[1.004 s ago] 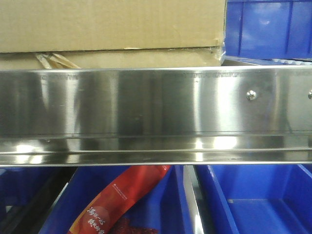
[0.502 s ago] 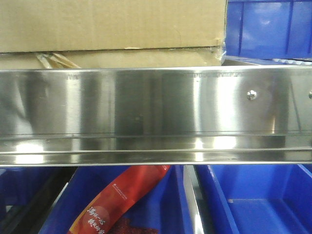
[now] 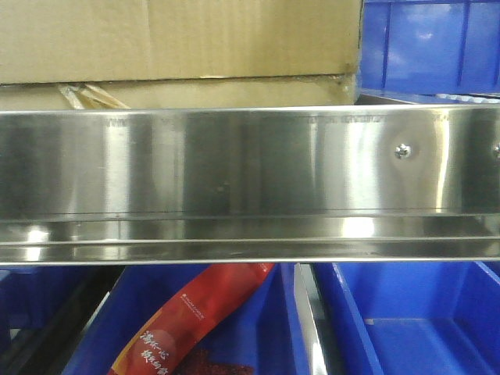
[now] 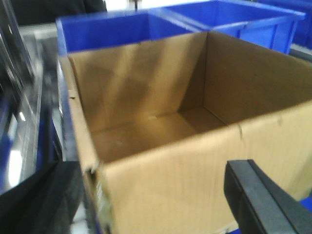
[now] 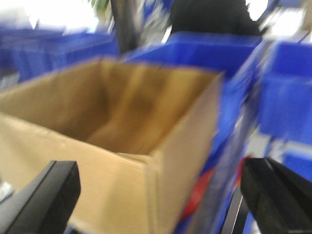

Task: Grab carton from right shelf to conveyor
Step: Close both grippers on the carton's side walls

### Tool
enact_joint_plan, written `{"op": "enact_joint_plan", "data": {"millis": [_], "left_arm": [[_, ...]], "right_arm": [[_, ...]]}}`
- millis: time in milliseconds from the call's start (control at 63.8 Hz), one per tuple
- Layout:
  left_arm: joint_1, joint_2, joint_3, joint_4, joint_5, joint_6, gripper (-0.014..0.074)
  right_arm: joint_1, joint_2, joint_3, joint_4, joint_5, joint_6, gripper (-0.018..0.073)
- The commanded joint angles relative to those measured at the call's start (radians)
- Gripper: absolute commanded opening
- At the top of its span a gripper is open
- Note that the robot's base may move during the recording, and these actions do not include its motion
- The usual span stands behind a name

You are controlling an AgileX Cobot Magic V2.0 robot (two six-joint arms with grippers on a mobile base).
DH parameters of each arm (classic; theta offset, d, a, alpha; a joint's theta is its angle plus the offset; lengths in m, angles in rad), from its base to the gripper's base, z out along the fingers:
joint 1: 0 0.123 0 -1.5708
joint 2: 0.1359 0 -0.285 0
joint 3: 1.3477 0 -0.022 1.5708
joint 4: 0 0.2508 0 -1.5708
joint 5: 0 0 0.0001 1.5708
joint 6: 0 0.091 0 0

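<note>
Stainless-steel front rail of right shelf [image 3: 234, 180] spans front view: shiny, streaked with reflections, round screw [image 3: 402, 151] near its right end. Carton [image 3: 180, 39] sits on shelf just behind rail, upper left; blue bin [image 3: 430, 47] just beside it. Under rail, lower bins [image 3: 406, 320], also blue; red packet [image 3: 195, 312] lies in left one. Wrist views: carton open-topped, bare brown inner floor showing, blue bins behind. Left claw [image 4: 151, 200] spread wide, carton's near wall between fingers. Right claw [image 5: 161, 195] spread wide around carton corner; contact unclear, surroundings blurred.
</note>
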Motion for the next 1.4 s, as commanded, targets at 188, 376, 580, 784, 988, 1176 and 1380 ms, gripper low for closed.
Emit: {"op": "enact_joint_plan", "data": {"millis": [188,376,580,784,988,1176,1380], "left_arm": [[-0.008,0.279,-0.397,0.179,0.304,-0.146,0.0496],[0.001,0.451,-0.591,0.195,0.369,-0.169,0.0496],[0.031,0.579,-0.678,0.196,0.371,-0.188,0.0496],[0.096,0.672,-0.678,0.177,0.373,-0.190,0.0496],[0.122,0.753,-0.678,0.177,0.373,-0.190,0.0496],[0.127,0.788,-0.678,0.179,0.373,-0.190,0.0496],[0.127,0.807,-0.678,0.179,0.373,-0.190,0.0371]], "right_arm": [[0.012,0.366,-0.540,-0.150,0.393,0.090,0.0570],[0.015,0.583,-0.824,-0.225,0.509,0.142,0.0570],[0.022,0.720,-0.898,-0.229,0.509,0.179,0.0570],[0.022,0.816,-0.898,-0.231,0.509,0.182,0.0570],[-0.006,0.890,-0.898,-0.231,0.508,0.186,0.0570],[-0.015,0.918,-0.898,-0.222,0.477,0.186,0.0570],[-0.015,0.947,-0.898,-0.178,0.475,0.186,0.0448]]}}
